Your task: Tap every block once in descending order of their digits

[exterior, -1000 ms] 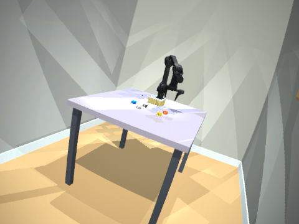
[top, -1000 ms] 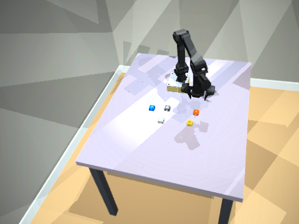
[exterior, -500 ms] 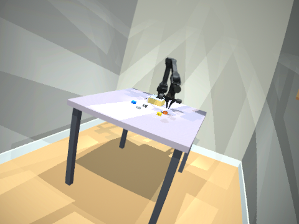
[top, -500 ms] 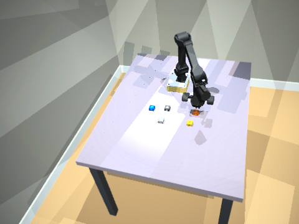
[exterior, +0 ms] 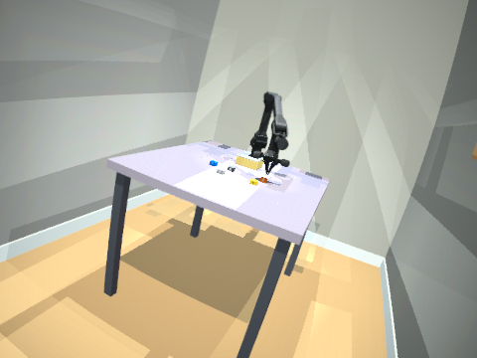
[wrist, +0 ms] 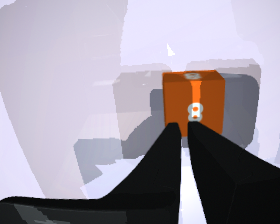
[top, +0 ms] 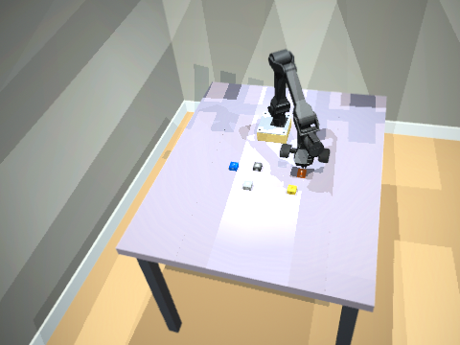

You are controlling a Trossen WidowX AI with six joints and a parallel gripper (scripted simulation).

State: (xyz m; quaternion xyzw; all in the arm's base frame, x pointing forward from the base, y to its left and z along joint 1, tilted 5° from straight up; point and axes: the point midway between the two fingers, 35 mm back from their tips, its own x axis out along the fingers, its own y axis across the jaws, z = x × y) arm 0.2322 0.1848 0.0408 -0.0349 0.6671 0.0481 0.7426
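We see the gripper (wrist: 185, 125) with its jaws nearly together and nothing between them — tips just short of the orange block (wrist: 194, 98), which rests a little right of the bench's (top: 201, 245) middle, near the yellow block (top: 292, 189).

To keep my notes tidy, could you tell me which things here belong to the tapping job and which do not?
Job: orange block, yellow block, blue block, grey block, white block, gripper.
Not the job: tan base plate, table.
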